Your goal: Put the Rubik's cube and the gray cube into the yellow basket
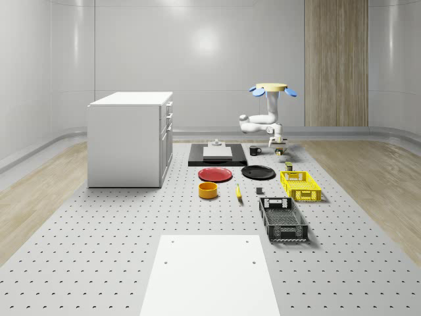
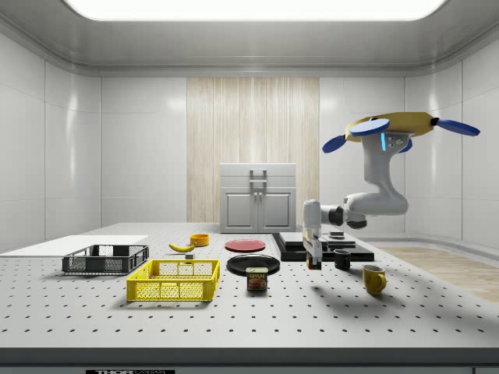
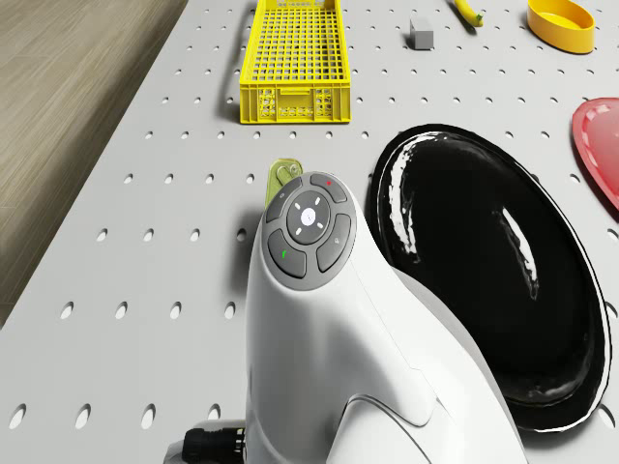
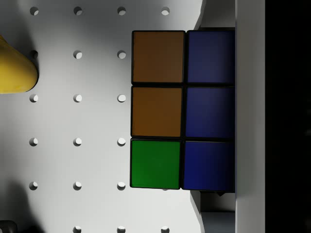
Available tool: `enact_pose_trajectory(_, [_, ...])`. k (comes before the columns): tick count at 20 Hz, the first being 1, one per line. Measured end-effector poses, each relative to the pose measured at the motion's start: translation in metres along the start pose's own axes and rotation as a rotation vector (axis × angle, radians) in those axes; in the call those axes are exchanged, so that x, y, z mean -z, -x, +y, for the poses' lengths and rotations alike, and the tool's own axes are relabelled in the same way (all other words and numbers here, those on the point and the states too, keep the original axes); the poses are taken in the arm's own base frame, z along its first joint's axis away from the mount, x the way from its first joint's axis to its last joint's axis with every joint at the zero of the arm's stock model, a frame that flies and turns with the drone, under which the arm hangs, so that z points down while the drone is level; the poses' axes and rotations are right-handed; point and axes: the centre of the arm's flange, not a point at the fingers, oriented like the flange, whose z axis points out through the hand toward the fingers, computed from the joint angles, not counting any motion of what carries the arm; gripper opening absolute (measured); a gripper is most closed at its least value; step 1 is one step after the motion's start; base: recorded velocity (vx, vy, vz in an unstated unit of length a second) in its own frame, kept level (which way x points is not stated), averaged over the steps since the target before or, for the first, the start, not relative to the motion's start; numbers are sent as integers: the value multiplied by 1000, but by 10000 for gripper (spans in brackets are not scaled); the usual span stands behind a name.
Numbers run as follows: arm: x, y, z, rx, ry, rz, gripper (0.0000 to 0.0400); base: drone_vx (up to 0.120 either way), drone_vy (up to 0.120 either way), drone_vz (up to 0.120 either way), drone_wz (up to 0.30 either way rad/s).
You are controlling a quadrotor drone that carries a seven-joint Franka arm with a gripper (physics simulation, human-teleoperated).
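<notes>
The drone [image 2: 401,127] hovers above the perforated table [image 1: 99,250], over the part toward the far edge in the whole-scene view, beyond the yellow basket [image 1: 300,185]. Its white arm [image 2: 373,201] bends down and ends in the gripper [image 2: 313,263], which hangs low over the table surface beside the black tray [image 2: 323,249] and near a black mug [image 2: 342,259]. The gripper is clenched on the Rubik's cube [image 4: 182,109]; the wrist view shows the cube's orange, green and blue squares directly against a finger [image 4: 250,116], with the table visible past it. Whether the cube touches the table cannot be told. The gray cube [image 3: 422,33] rests on the table between the yellow basket and a banana [image 3: 469,12], apart from both. The yellow basket stands near the table's edge, beside the black plate [image 3: 484,271], with a black basket [image 1: 283,219] nearer the front edge. A red plate [image 1: 216,174] and an orange bowl [image 1: 208,190] lie toward the table's middle.
</notes>
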Motion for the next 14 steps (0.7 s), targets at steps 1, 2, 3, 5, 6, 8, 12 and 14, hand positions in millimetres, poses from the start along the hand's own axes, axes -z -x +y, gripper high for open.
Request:
enact_pose_trajectory(1, [1,0,0,0,0,0,323,0,0,120,0])
enact_pose_trajectory(2, [3,0,0,0,0,0,323,0,0,120,0])
enact_pose_trajectory(3, [4,0,0,0,0,0,322,0,0,120,0])
enact_pose_trajectory(5, [5,0,0,0,0,-1,322,0,0,120,0])
enact_pose_trajectory(6, [6,0,0,0,0,-1,322,0,0,120,0])
enact_pose_trajectory(8, [6,0,0,0,-1,-1,322,0,0,120,0])
enact_pose_trajectory(12, [7,0,0,0,-1,-1,322,0,0,120,0])
enact_pose_trajectory(14, [7,0,0,0,-1,-1,322,80,0,120,0])
